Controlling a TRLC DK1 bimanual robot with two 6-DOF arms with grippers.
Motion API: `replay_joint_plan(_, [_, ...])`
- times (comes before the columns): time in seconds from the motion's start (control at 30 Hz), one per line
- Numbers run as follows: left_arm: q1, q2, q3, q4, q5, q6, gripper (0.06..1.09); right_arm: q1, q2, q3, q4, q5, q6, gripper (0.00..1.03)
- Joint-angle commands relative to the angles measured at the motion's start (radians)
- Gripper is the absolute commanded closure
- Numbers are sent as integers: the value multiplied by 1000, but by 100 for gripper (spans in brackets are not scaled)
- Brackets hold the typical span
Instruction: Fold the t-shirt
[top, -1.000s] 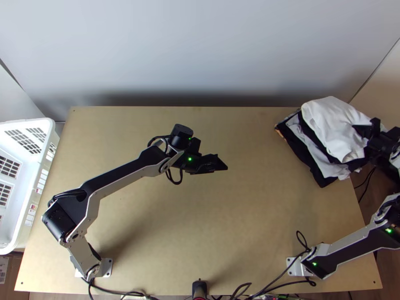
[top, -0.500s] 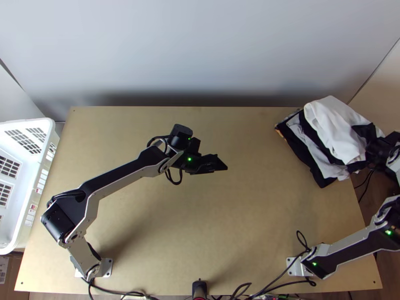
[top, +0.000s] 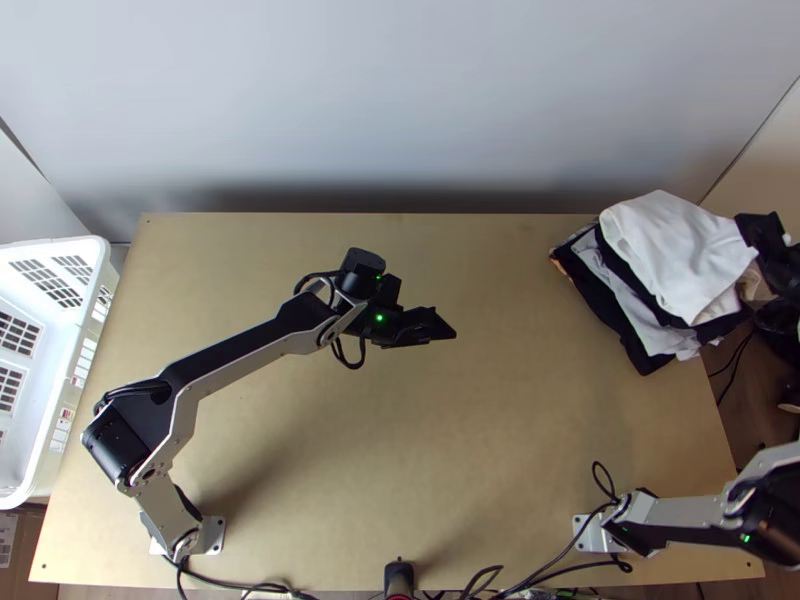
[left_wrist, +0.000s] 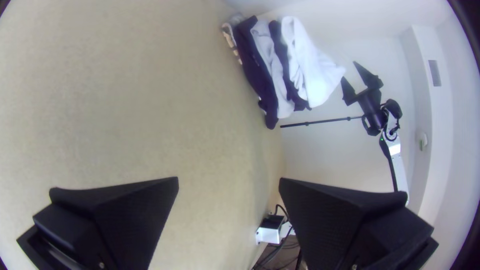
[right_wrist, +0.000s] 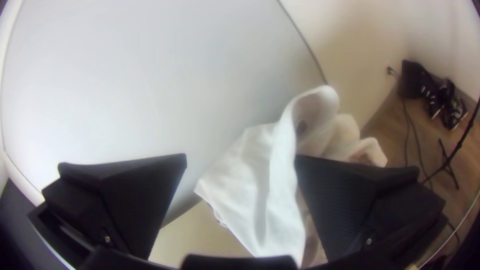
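Observation:
My left gripper (top: 446, 328) hangs above the middle of the table; in the left wrist view the left gripper (left_wrist: 228, 182) is open with nothing between its fingers. The right gripper (top: 762, 232) is at the right side, beside the white cloth; in the right wrist view the right gripper (right_wrist: 241, 160) has its fingers wide apart, with white cloth (right_wrist: 270, 185) beyond and partly behind one finger. The white cloth (top: 665, 250) lies loosely bunched on a pile of dark and grey clothes (top: 600, 300) at the table's far right corner. Which part is the shirt's collar or hem I cannot tell.
A white plastic basket (top: 75, 330) stands off the table's left side. Bare wooden table (top: 480, 440) stretches between the arms. Cables (top: 560, 560) lie along the near edge, and a grey wall (top: 400, 100) rises behind the far edge.
The right gripper has shifted up the picture and off the white cloth's right part, uncovering its edge. The right forearm has swung toward the near edge. My left arm has kept still.

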Motion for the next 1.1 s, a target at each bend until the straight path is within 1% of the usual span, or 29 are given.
replay_joint_plan(0.0, [0,1,-4,3,1,-6,11,57,-106,12,-15,81,-78,5])
replay_joint_plan(0.1, [0,-2,-4,3,1,-6,11,67,-108,9,-16,87,-75,5])
replay_joint_plan(0.2, [7,-3,-4,3,1,-6,11,79,-106,21,-15,115,-76,5])
replay_joint_plan(0.33, [10,-6,-8,3,1,-6,11,107,-101,49,-13,117,-26,5])
replay_joint_plan(0.4, [10,-5,-10,3,1,-8,11,156,-72,52,19,117,-10,5])
replay_joint_plan(0.47, [7,-5,-7,4,1,-8,11,197,-23,49,79,127,-26,5])
replay_joint_plan(0.5, [3,-3,-4,6,1,-8,11,235,6,49,109,176,-55,5])
replay_joint_plan(0.57, [2,-5,4,6,-1,-11,11,306,64,46,159,316,-173,5])
replay_joint_plan(0.63, [3,-11,4,6,-4,-11,11,367,90,7,232,411,-276,5])
replay_joint_plan(0.67, [7,-14,4,4,-4,-11,11,401,95,-42,309,460,-343,5])
replay_joint_plan(0.7, [11,-15,4,4,-4,-11,11,429,93,-89,384,489,-389,5])
replay_joint_plan(0.77, [20,-18,1,4,-4,-11,11,478,92,-191,550,548,-458,5])
replay_joint_plan(0.87, [31,-22,-4,4,-4,-9,11,535,113,-280,694,644,-530,5])
replay_joint_plan(0.93, [37,-25,-8,4,-4,-11,11,544,155,-309,783,718,-566,5])
replay_joint_plan(1.07, [45,-28,-17,4,-4,-9,11,527,221,-296,864,788,-569,5])
